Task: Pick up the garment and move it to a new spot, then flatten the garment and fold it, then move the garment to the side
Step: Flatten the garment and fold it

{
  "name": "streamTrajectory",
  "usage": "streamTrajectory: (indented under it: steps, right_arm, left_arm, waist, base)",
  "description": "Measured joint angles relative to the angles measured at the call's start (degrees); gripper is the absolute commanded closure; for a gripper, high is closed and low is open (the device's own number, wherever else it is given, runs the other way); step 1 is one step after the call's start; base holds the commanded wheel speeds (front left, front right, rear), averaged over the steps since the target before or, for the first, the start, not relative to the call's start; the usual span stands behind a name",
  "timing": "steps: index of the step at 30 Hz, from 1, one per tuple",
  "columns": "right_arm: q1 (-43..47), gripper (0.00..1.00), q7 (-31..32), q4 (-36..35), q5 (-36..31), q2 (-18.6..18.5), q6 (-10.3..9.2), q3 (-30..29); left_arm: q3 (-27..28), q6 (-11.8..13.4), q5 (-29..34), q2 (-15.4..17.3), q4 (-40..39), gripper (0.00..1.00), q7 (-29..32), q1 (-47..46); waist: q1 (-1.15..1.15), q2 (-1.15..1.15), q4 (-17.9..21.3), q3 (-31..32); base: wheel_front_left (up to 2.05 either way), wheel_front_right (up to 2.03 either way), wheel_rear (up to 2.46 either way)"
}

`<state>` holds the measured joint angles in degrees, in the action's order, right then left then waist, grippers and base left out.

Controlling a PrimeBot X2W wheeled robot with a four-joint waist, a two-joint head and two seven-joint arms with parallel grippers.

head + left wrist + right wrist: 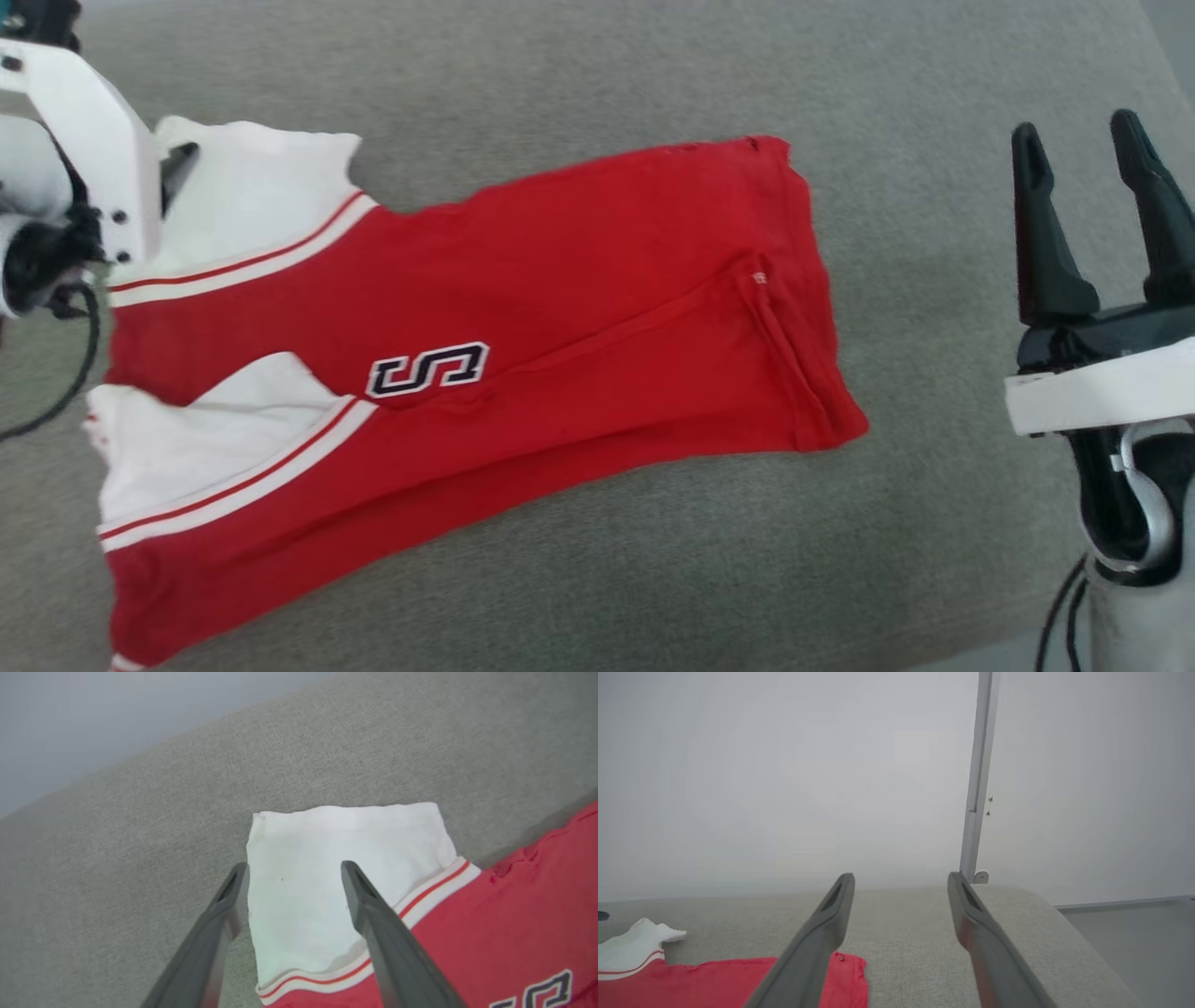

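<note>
where garment (523, 308) lies, grey woven surface (560, 75) meets pale blank wall (784, 765).

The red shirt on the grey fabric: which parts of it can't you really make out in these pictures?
- Head view: the lower left corner of the garment is cut off by the picture's edge.
- Head view: the white left arm covers part of the upper sleeve.
- Left wrist view: the black lettering is cut off by the bottom edge.
- Right wrist view: a finger of the right end effector hides part of the hem.
</note>
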<state>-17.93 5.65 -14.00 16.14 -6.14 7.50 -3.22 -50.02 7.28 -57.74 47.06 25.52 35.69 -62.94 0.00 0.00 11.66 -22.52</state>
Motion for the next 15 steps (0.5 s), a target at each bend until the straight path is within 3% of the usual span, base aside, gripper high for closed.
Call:
streamTrajectory:
  steps: [6,15]
  right_arm:
    - [-1.0,0.0,-2.5,1.4,-0.2,1.2,0.0,2.9]
    - [-2.9,0.0,-2.4,2.3,1.0,1.4,0.0,4.7]
  left_arm:
    - [-0.3,-1.5,1.3,-0.9,9.5,0.0,-0.4,-3.3]
    - [-0.2,-1.2,1.0,-3.8,19.8,0.0,2.5,-7.8]
  waist:
    - [0.0,0.0,3.1,-3.1]
    - [0.0,0.0,5.4,-7.0]
  base:
    - [0.0,0.0,0.0]
    - [0.0,0.0,0.0]
